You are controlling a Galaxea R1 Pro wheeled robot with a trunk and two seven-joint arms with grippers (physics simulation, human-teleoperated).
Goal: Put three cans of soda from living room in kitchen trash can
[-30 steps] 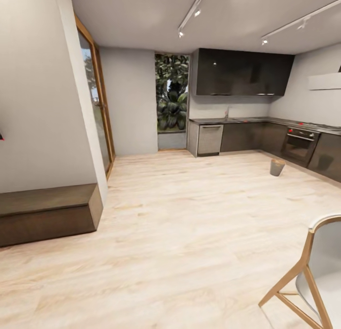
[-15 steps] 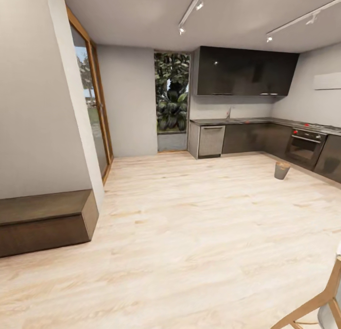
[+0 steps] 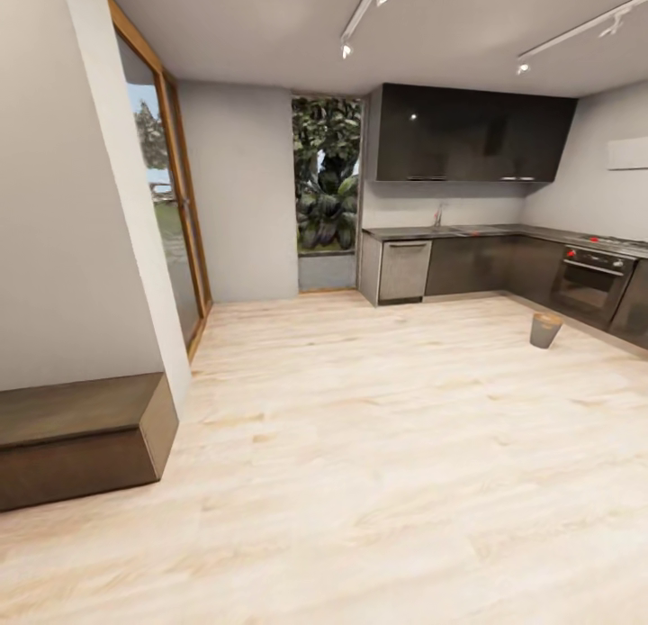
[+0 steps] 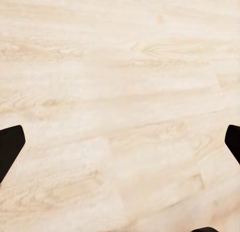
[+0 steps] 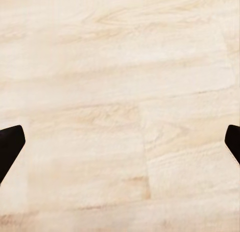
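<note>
The kitchen lies ahead on the right in the head view, with dark glossy cabinets [image 3: 472, 139] and a grey countertop [image 3: 468, 231]. The trash can [image 3: 545, 330], a small round tapered bin, stands on the pale wood floor in front of the steel oven [image 3: 589, 287]. The soda cans are out of view. My left gripper [image 4: 120, 147] is open over bare floorboards, its dark fingertips [image 4: 10, 147] wide apart. My right gripper [image 5: 120, 144] is open too, with nothing between its fingertips [image 5: 9, 146].
A low dark wooden bench [image 3: 72, 440] sits at the left against a white wall corner [image 3: 117, 247]. Behind it is a wood-framed glass door [image 3: 175, 220]. A window with plants [image 3: 326, 179] is at the back. Open wood floor [image 3: 360, 427] stretches toward the bin.
The whole head view has shifted, so the camera has moved. The white chair at the lower right has slid out of the picture, and the bin sits further right.
</note>
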